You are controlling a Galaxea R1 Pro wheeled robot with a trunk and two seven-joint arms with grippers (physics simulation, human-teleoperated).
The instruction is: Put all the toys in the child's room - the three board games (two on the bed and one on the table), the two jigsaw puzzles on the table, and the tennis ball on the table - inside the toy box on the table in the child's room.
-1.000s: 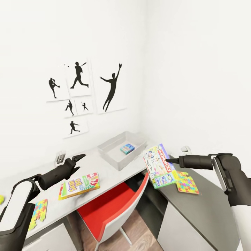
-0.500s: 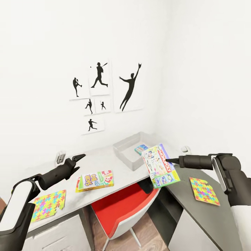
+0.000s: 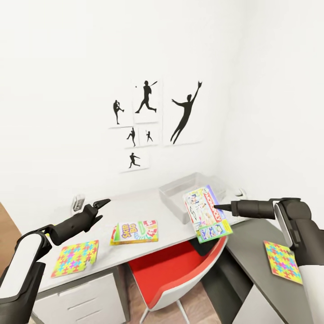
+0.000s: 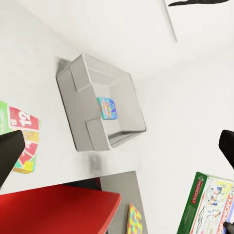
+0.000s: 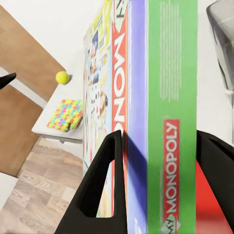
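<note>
The right gripper is clamped on the edge of the Monopoly box, holding it tilted in the air above the red chair, in front of the toy box; in the right wrist view both fingers straddle the box's green edge. The left gripper hangs above the bench with its fingers spread and nothing between them; in the left wrist view the two fingertips stand far apart.

The toy box sits at the far corner of the bench and contains the blue game. The SKIP-BO box lies flat on the bench, near the front edge. One jigsaw lies flat on the bench below the left arm; the second jigsaw lies on the dark cabinet top below the right arm. The ball rests on the bench beyond the first jigsaw.
</note>
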